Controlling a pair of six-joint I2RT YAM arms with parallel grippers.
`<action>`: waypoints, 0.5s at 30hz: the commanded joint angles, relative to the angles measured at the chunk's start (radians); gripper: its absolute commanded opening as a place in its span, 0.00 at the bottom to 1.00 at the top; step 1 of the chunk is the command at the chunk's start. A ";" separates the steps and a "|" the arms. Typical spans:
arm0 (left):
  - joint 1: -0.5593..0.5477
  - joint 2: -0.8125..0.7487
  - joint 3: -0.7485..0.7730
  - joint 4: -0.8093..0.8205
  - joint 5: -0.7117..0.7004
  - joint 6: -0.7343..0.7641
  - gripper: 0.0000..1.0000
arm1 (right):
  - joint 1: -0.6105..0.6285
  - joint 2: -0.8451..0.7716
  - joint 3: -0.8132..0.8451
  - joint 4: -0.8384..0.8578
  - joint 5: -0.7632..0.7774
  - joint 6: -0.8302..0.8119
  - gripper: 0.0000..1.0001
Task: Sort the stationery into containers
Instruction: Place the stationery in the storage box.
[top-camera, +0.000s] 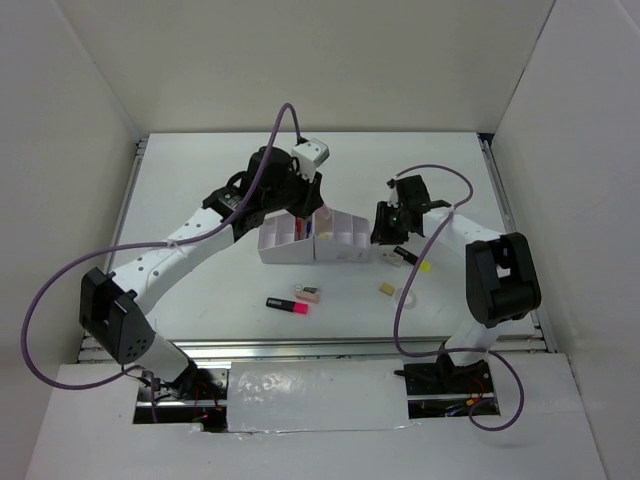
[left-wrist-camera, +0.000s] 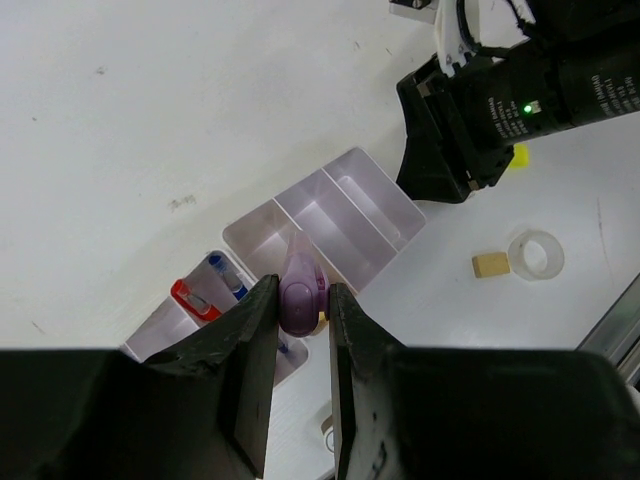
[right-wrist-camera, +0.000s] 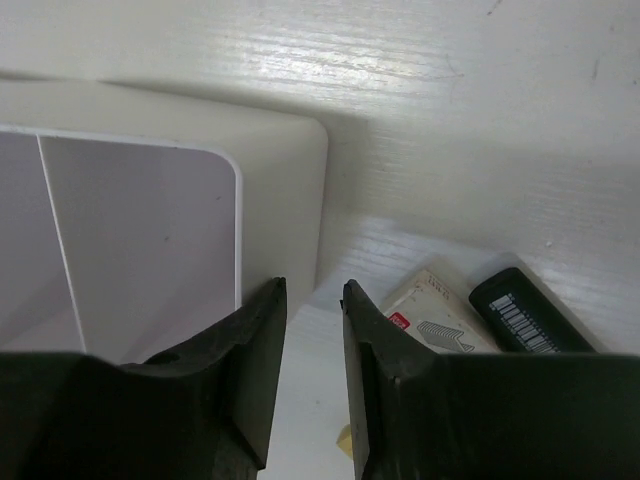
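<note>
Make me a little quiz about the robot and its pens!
1. True or false: the left gripper holds a purple marker.
2. What lies next to the clear tape ring? A tan eraser, B scissors, C ruler.
3. Fill in: the organiser is ___ in colour.
Key: 1 true; 2 A; 3 white.

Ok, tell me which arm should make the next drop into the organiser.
Left. The left gripper holds the purple marker just above the organiser compartments. The right gripper is empty, down beside the organiser's end, so it would need to fetch something first.
</note>
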 joint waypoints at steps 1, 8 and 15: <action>-0.022 0.036 0.070 -0.022 -0.032 0.031 0.00 | -0.026 -0.078 0.052 -0.006 -0.016 0.003 0.45; -0.043 0.104 0.102 -0.065 -0.064 0.038 0.03 | -0.064 -0.165 0.108 -0.082 -0.022 -0.096 0.46; -0.055 0.136 0.127 -0.092 -0.084 0.057 0.09 | -0.094 -0.228 0.120 -0.167 0.028 -0.250 0.45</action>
